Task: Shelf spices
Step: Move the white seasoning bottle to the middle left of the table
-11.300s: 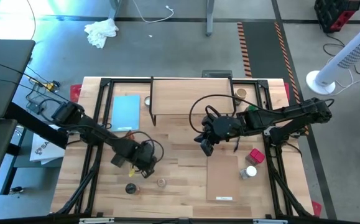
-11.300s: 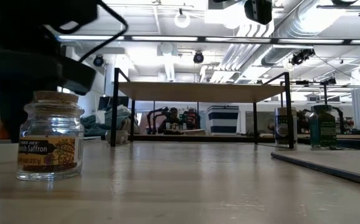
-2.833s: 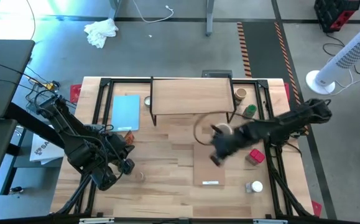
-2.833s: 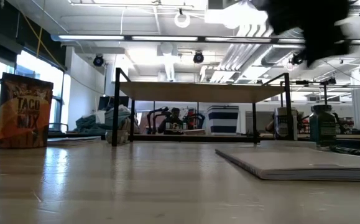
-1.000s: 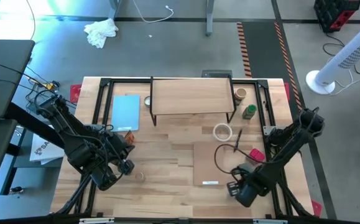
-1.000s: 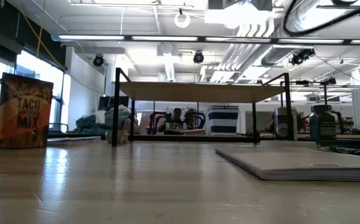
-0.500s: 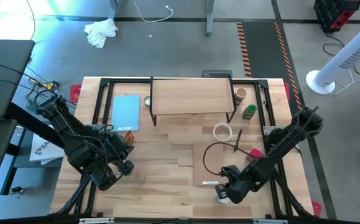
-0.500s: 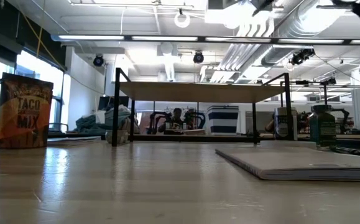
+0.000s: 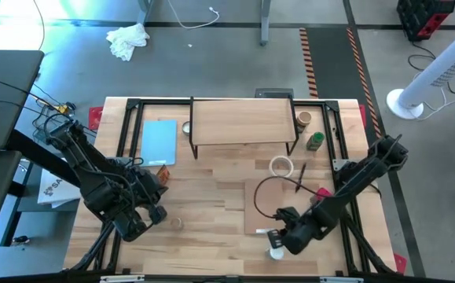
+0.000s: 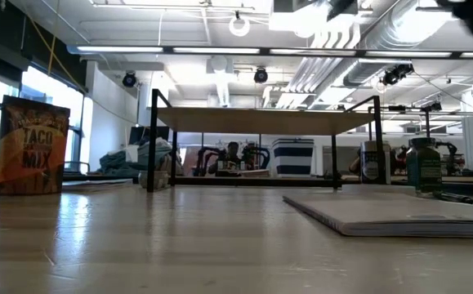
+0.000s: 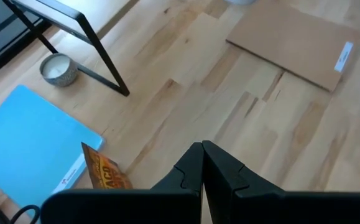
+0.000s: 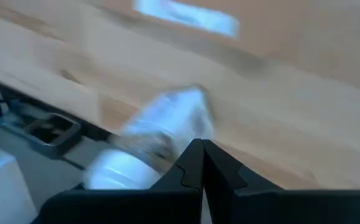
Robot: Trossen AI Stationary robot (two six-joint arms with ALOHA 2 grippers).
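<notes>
From above, the shelf [image 9: 242, 121] stands at the far middle of the table [image 9: 211, 196], with a blue pad [image 9: 159, 141] just left of it, a small pale-topped jar [image 9: 187, 127] by its left leg, and a tan-topped jar [image 9: 304, 119] and a green-topped jar [image 9: 314, 141] just right of it. Nearer than the shelf lie a white tape ring [image 9: 280, 167], a flat board [image 9: 268, 207] and a red-topped jar [image 9: 323, 196]. The right gripper [image 9: 277, 240] is low at the near edge of the board, beside a white-topped jar [image 9: 276, 252] lying close to the table's near edge. The left gripper [image 9: 153, 214] hangs well left of the shelf, near a small clear jar [image 9: 177, 223]. In the low view the shelf [image 10: 265, 119] stands beyond the board [image 10: 399, 214], a taco mix packet [image 10: 31, 146] far to its left. In the left wrist view the fingers [image 11: 192, 167] are pressed together, holding nothing, above bare wood near the pad [image 11: 27, 147]. In the right wrist view the fingers [image 12: 193, 162] are likewise closed tight and empty, the white-topped jar [image 12: 152, 144] lying on its side just beyond them, blurred.
</notes>
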